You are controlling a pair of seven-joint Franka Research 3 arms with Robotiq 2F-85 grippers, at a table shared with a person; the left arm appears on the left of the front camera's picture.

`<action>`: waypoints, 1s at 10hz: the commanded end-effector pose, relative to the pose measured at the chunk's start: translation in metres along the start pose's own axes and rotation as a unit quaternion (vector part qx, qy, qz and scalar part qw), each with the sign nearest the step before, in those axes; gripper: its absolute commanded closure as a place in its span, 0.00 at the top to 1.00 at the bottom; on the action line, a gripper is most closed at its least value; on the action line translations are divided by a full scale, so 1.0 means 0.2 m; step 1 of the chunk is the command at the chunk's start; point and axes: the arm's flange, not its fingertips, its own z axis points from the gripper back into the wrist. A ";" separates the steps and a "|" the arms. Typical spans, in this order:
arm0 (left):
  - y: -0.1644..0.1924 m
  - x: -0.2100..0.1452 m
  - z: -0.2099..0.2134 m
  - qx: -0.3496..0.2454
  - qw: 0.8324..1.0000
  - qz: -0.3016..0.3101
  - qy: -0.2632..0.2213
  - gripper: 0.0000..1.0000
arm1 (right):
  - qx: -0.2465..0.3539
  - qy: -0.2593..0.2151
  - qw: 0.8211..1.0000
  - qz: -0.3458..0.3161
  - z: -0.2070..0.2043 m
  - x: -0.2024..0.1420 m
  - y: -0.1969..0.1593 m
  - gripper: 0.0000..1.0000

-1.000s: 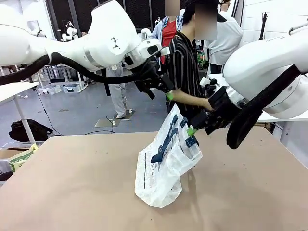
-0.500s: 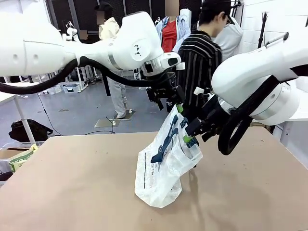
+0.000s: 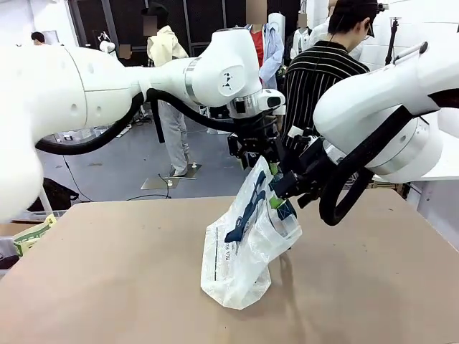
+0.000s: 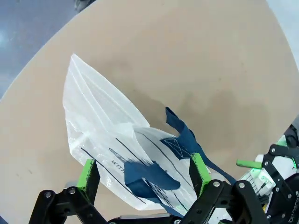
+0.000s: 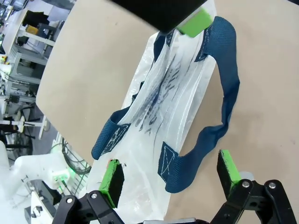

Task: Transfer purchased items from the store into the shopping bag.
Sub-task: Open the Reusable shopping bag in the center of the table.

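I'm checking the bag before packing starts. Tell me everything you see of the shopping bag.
The shopping bag is translucent white crinkly plastic with dark lettering and navy loop handles. It stands slumped on the table, top leaning right. Both open, the left gripper and right gripper straddle its top; contact unclear.
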 end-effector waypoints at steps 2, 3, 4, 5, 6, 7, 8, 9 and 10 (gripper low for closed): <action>0.02 0.14 0.01 0.034 0.999 0.021 0.008 1.00 | 0.012 -0.002 1.000 0.003 -0.04 0.01 -0.01 1.00; 0.04 0.12 0.02 0.035 0.999 0.024 0.012 1.00 | 0.008 -0.003 1.000 0.003 -0.04 0.01 -0.01 1.00; 0.06 0.12 0.03 0.036 0.999 0.029 0.009 1.00 | 0.005 -0.002 1.000 -0.001 -0.04 0.01 -0.02 1.00; 0.08 0.11 0.02 0.034 0.999 0.037 0.008 1.00 | 0.006 0.000 1.000 -0.004 -0.05 0.01 -0.02 1.00; 0.10 0.11 -0.01 0.035 0.998 0.043 0.016 1.00 | 0.004 0.002 1.000 -0.004 -0.05 0.01 -0.02 1.00; 0.12 0.11 -0.01 0.034 0.998 0.046 0.017 1.00 | 0.001 0.002 1.000 -0.005 -0.06 0.02 -0.02 1.00; 0.13 0.10 -0.01 0.030 0.998 0.046 0.015 1.00 | -0.007 0.003 1.000 -0.003 -0.06 0.02 -0.02 1.00; 0.14 0.11 -0.02 0.020 0.999 0.046 0.015 1.00 | -0.014 0.004 1.000 -0.002 -0.06 0.02 -0.02 1.00; 0.14 0.10 -0.03 0.017 0.999 0.048 0.018 1.00 | -0.018 0.003 1.000 -0.001 -0.07 0.02 -0.02 0.97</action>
